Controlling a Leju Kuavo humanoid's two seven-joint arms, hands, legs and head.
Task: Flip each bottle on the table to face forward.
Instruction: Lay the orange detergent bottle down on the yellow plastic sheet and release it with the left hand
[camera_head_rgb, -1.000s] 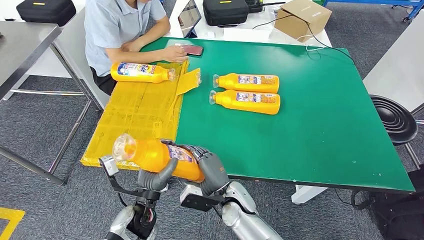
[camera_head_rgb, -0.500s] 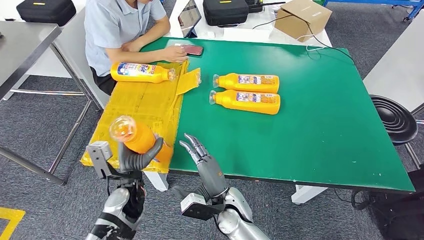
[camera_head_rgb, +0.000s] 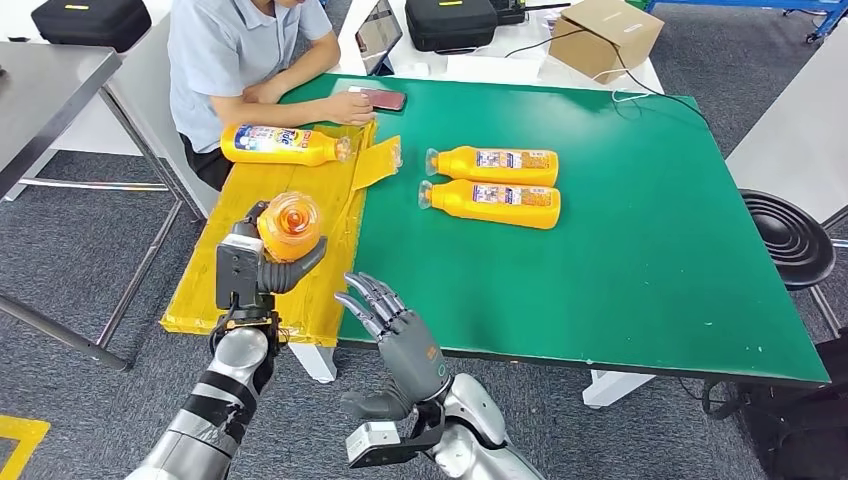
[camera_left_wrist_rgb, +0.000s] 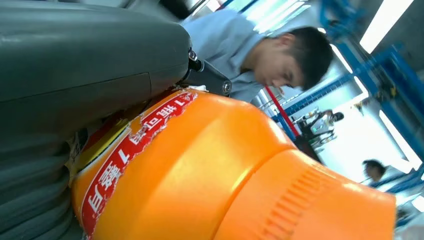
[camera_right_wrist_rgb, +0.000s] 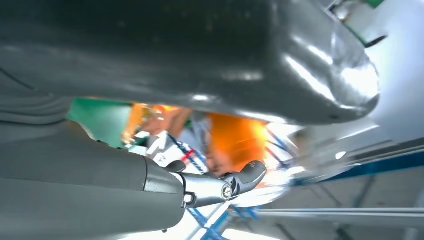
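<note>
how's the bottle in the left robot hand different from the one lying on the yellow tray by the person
The held bottle is raised above the yellow tray, gripped by the left robot hand; the tray bottle lies on the tray untouched. The held bottle points its cap end at the head camera, while the tray bottle lies on its side showing a colourful label. Both are orange bottles.

Both arms are silver metal. The left arm (camera_head_rgb: 215, 410) has black bands round the forearm, a thin black cable at the wrist and a grey box-shaped camera block beside the left robot hand (camera_head_rgb: 275, 268), which has dark grey fingers. The right robot hand (camera_head_rgb: 400, 335) is grey with lighter segmented fingers, a small orange mark on its back and a grey block at the wrist.
</note>
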